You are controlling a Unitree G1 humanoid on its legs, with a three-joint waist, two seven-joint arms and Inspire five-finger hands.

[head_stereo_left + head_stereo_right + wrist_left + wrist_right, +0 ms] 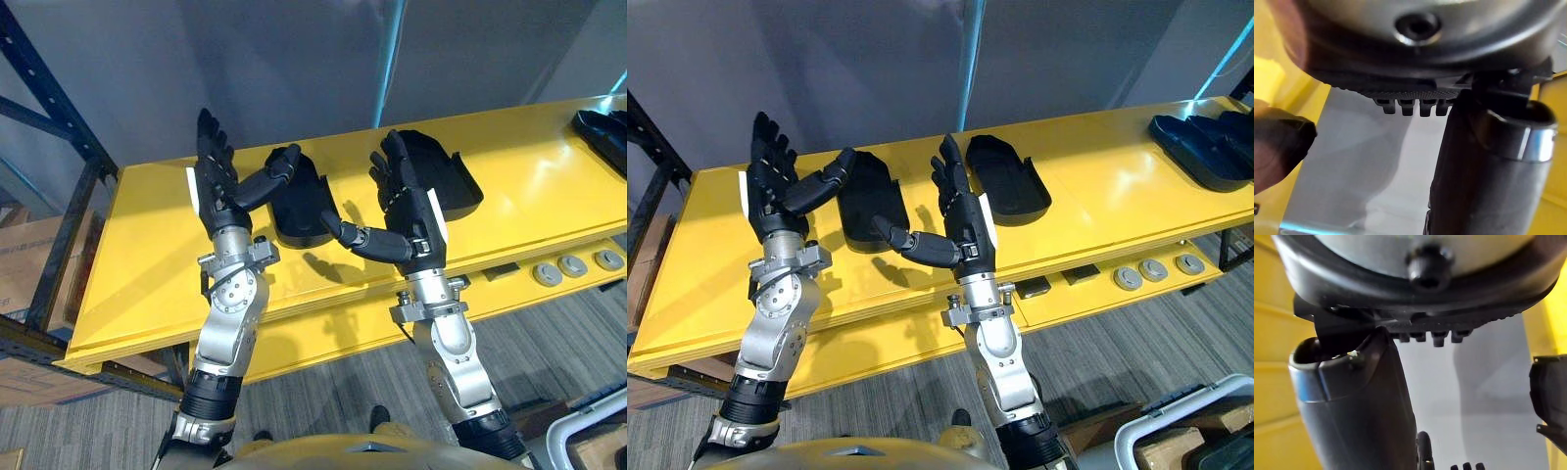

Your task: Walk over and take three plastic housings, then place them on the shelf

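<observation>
Ahead of you stands a plain grey wall [294, 59] with a thin pale vertical strip [394, 49] — below it runs the long yellow shelf [147, 264]. Grey striped carpet [333, 392] covers the floor; at your left rises a dark blue steel rack [67, 245], cardboard boxes [20, 264] beside it.

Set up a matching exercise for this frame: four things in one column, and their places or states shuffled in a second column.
Things:
1. left robot hand
2. single black plastic housing
3. round grey discs
4. overlapping dark housings

Places or states:
A. on the lower front ledge of the yellow shelf
B. at the far right end of the shelf top
C. open, raised over the shelf's left part
D. lying on the shelf top, between the left robot hand and the right robot hand

Pairs: 1-C, 2-D, 3-A, 4-B
</observation>
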